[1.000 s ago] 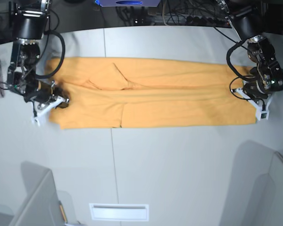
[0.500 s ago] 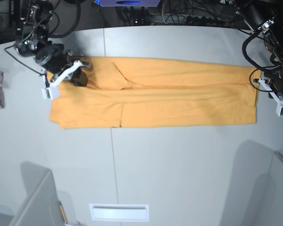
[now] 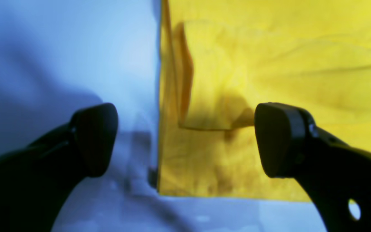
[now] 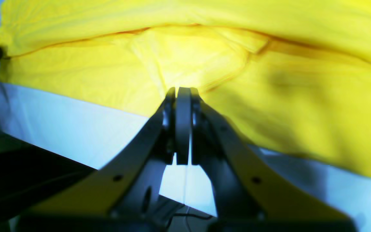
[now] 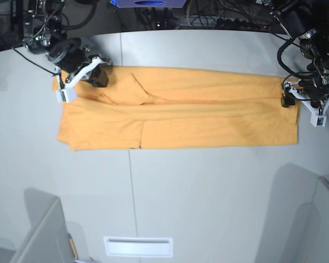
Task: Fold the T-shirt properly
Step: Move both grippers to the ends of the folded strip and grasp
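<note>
- Base view shows us the T-shirt (image 5: 178, 108) lying flat on the worktop (image 5: 208, 192) as a long band from side to side, already folded lengthwise, with one short end near each arm.
- We judge that this placing is on purpose: each arm stands at one short end, so the band can be folded across its length next.
- Our left tool (image 5: 302, 104) hangs at the edge of the cloth on the right side of the base view. In the left wrist view its jaws stand wide apart, one over the bare worktop (image 3: 60, 48), one over the cloth (image 3: 269, 64), and nothing is between them.
- Our right tool (image 4: 183, 93) has its jaws pressed together. It sits above the far corner of the cloth (image 4: 269, 80), and we see no fabric pinched in it.
- Near the left tool, the straight edge and the corner lie free, with bare worktop beside them, so there is room to slide a finger under.
- Toward the front, much worktop is open; behind the T-shirt the worktop ends soon, where cables (image 5: 208, 22) lie.
</note>
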Motion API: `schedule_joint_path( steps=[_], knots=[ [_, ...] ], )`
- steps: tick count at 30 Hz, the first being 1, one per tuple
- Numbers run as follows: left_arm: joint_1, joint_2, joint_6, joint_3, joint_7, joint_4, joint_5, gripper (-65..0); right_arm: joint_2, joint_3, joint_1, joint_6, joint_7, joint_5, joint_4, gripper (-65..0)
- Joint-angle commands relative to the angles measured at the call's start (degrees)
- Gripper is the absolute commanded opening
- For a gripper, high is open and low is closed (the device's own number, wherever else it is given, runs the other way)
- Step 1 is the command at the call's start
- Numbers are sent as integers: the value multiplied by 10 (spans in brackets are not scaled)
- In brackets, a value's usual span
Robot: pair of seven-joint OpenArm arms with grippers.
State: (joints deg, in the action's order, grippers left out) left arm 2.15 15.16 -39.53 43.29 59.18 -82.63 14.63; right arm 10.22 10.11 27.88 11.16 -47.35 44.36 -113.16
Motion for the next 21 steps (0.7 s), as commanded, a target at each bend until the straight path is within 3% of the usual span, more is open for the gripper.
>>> schedule_joint_path(
  steps=[1, 21],
  knots=[
    [-14, 11, -5, 3, -11, -3, 5, 0, 5, 4, -4, 5, 9, 7, -8, -650],
    [-65, 11, -5, 3, -12, 138, 5, -10, 6, 2, -4, 5, 8, 7, -7, -650]
  ],
)
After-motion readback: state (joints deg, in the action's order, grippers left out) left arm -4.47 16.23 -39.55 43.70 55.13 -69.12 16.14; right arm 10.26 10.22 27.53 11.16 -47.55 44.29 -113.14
